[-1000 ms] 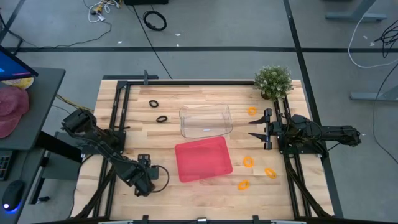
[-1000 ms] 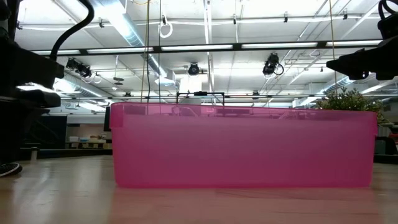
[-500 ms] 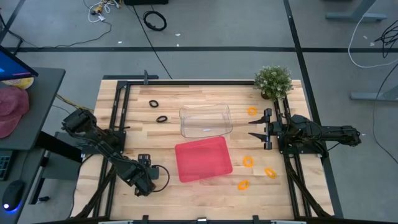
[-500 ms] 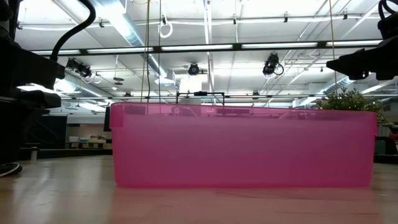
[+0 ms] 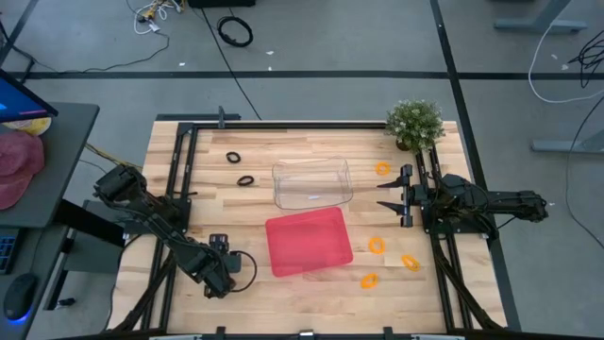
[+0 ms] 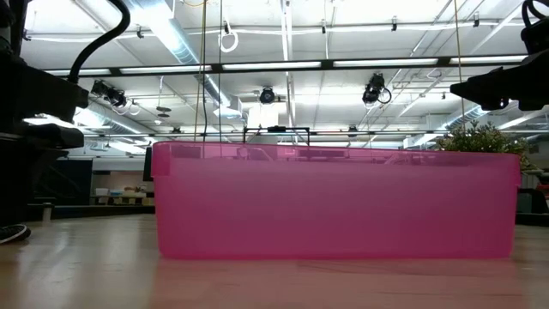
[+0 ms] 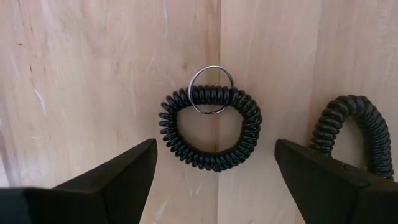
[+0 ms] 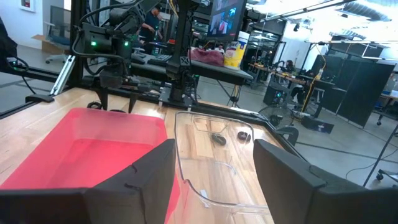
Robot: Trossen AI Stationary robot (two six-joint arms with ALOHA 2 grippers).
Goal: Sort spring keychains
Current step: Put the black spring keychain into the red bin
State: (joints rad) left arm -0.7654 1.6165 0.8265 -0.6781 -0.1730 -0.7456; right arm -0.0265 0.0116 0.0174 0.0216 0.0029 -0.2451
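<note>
A pale wooden table (image 5: 208, 203) carries a red tray (image 5: 309, 242) at its middle, a clear tray (image 5: 312, 182) just behind it, a small potted plant (image 5: 414, 124), four black spring keychains (image 5: 240, 168) and four orange spring keychains (image 5: 389, 248).

Open tabletop around two central bins

The red tray (image 5: 309, 243) and the clear bin (image 5: 312, 183) just beyond it blocked the middle of the tabletop (image 5: 203, 208). Bare wood lay open to their left and right, broken only by small keychains. The potted plant (image 5: 414, 124) stood in the far right corner. Under the left gripper (image 7: 214, 180), its jaws wide, one black keychain (image 7: 210, 127) lay clear.
</note>
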